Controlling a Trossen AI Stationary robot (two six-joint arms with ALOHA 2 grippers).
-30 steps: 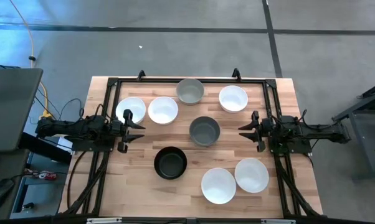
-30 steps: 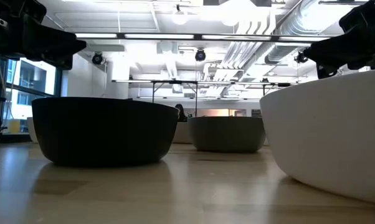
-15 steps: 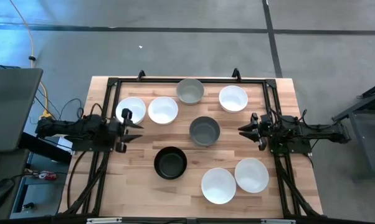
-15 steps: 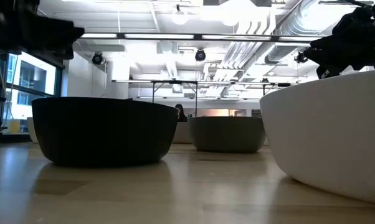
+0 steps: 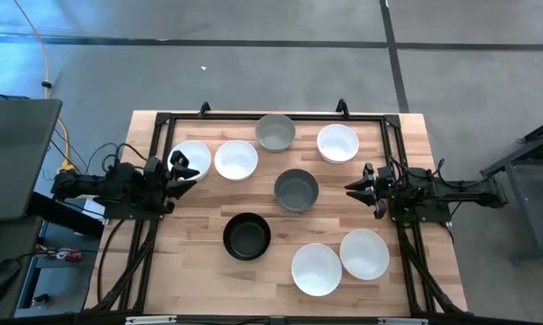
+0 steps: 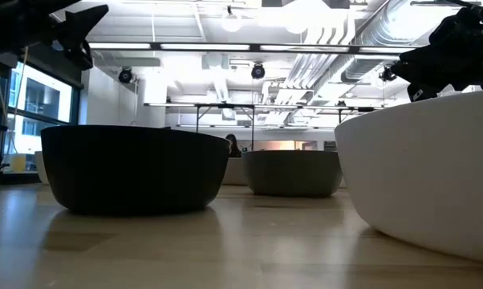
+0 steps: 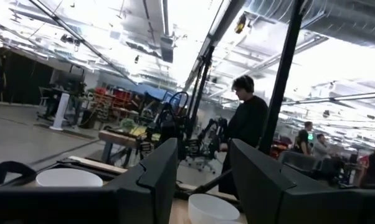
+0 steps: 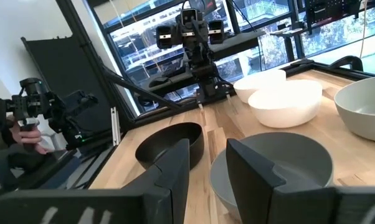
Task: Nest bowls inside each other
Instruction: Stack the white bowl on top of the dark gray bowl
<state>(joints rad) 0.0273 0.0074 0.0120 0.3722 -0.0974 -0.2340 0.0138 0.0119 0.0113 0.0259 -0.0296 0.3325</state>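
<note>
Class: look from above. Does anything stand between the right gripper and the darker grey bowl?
Nothing visible does. Only bare table lies between the right gripper, jaws open, and the darker grey bowl.

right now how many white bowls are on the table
5 visible. Two side by side at far left, one at far right, and two touching at near right. The first is partly covered by the left end effector; none appear nested.
</note>
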